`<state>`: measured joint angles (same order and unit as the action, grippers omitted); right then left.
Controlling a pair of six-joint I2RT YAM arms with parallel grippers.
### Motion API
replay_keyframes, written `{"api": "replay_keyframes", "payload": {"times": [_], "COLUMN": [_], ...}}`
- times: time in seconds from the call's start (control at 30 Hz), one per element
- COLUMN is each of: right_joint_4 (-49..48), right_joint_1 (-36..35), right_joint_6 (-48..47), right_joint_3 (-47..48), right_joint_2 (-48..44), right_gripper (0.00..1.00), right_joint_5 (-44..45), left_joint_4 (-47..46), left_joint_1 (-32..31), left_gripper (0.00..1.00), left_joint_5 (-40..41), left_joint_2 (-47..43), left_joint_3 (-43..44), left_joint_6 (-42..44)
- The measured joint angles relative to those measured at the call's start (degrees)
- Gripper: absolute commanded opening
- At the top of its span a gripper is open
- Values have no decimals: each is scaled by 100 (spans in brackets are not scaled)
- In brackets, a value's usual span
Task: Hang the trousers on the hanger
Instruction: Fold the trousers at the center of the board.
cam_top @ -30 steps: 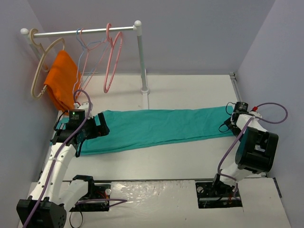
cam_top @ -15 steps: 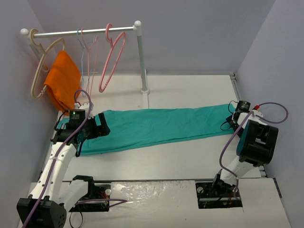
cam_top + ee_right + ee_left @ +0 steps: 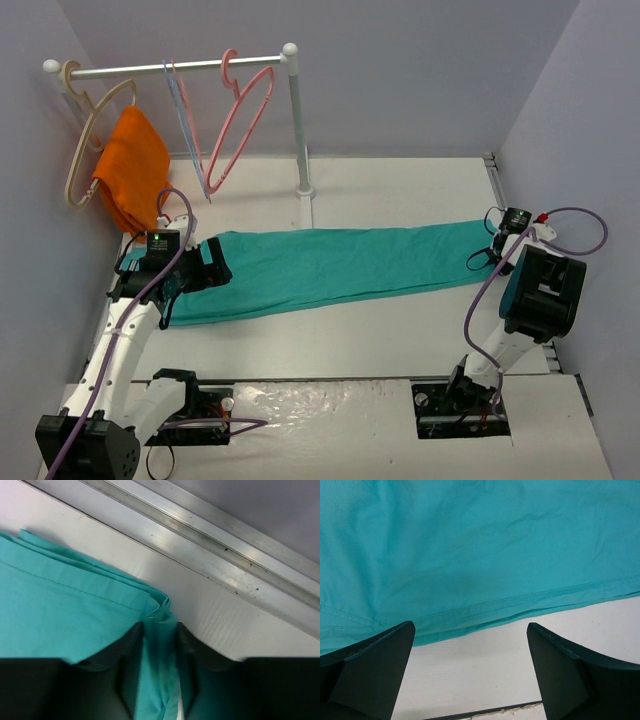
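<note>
1. You have the trousers (image 3: pixel 330 265) lying flat on the white table (image 3: pixel 400 330), stretched lengthwise from the left arm to the right arm.
2. Your left gripper (image 3: pixel 203 270) sits at the left end of the trousers. In the left wrist view its fingers (image 3: pixel 375 655) stand wide apart with nothing between them.
3. In that same view the stitched near edge of the teal fabric (image 3: pixel 470 555) runs across just ahead of the fingertips, with bare table below it. The fingertips are above the cloth, not touching it.
4. Your right gripper (image 3: pixel 487 257) is at the far right end of the trousers. In the right wrist view its fingers (image 3: pixel 131 642) are pinched together on a bunched fold of the fabric (image 3: pixel 60 610).
5. That pinched corner lies on the table just beside the metal rail (image 3: pixel 210 535) at the table's edge.
6. The salmon-pink hanger (image 3: pixel 240 120) hangs by its hook from the white rack bar (image 3: pixel 170 68) at the back, well apart from the trousers and from both grippers.
7. On the same bar you also see a thin pale blue hanger (image 3: pixel 183 115) just left of the pink one. At the far left hangs a thick beige hanger (image 3: pixel 85 150) carrying an orange cloth (image 3: pixel 132 180).
</note>
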<state>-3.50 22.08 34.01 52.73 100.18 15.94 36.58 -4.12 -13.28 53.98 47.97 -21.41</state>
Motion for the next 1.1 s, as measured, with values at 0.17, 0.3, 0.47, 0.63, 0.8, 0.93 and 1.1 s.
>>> {"api": "replay_keyframes", "payload": {"times": [0.17, 0.3, 0.47, 0.63, 0.8, 0.93, 1.1], "right_joint_4": [-154, -53, 459, 824, 928, 1179, 1339], "right_joint_1": [6, -14, -188, -269, -40, 274, 862], "right_joint_6": [-50, -200, -367, -590, -713, -925, -1202], "right_joint_3": [-2, -2, 71, 908, 2032, 2874, 3666], "right_joint_2": [20, -86, -697, -1687, -2239, -2231, -2031], "right_gripper": [0, 0, 0, 0, 0, 0, 0], "right_joint_5": [-214, -518, -851, -1059, -1274, -1398, -1841], "left_joint_4": [0, -2, -2, 0, 2, 4, 4], "left_joint_1": [0, 0, 0, 0, 0, 0, 0], "left_gripper": [94, 94, 94, 94, 94, 94, 94], "left_joint_5": [0, 0, 1, 10, 67, 98, 117], "left_joint_2": [0, 0, 0, 0, -2, -24, -64], "left_joint_3": [0, 0, 0, 0, 0, 0, 0], "left_joint_6": [2, 2, 3, 2, 2, 2, 2]}}
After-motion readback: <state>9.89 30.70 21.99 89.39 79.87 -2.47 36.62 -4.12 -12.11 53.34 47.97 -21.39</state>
